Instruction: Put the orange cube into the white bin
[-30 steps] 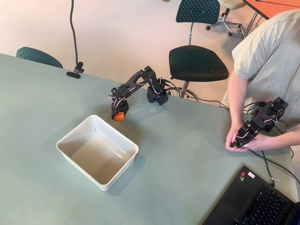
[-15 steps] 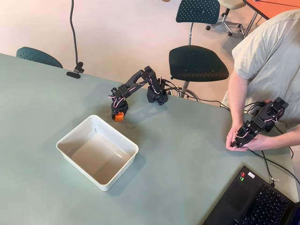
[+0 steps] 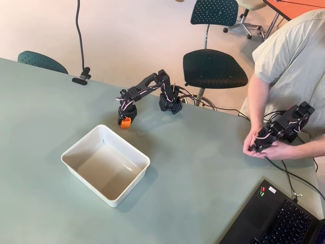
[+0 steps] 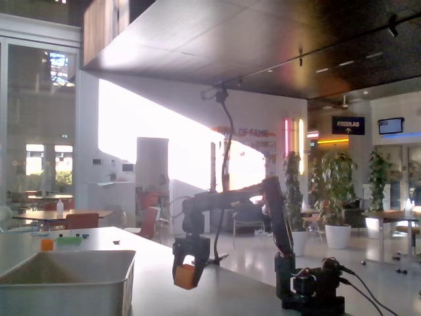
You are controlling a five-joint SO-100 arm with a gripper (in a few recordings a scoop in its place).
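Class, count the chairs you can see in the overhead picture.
3, perhaps more out of frame: a dark green chair left behind the table, a black chair behind the arm's base, and another green one at the top.

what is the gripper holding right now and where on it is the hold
The gripper holds the small matte orange cube between its two fingertips, pinched on opposite side faces. The cube hangs just above the table, off to the side of the white plastic bin.

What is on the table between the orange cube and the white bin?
Nothing: in the overhead view the stretch of table between the orange cube, held in the gripper, and the white bin is bare.
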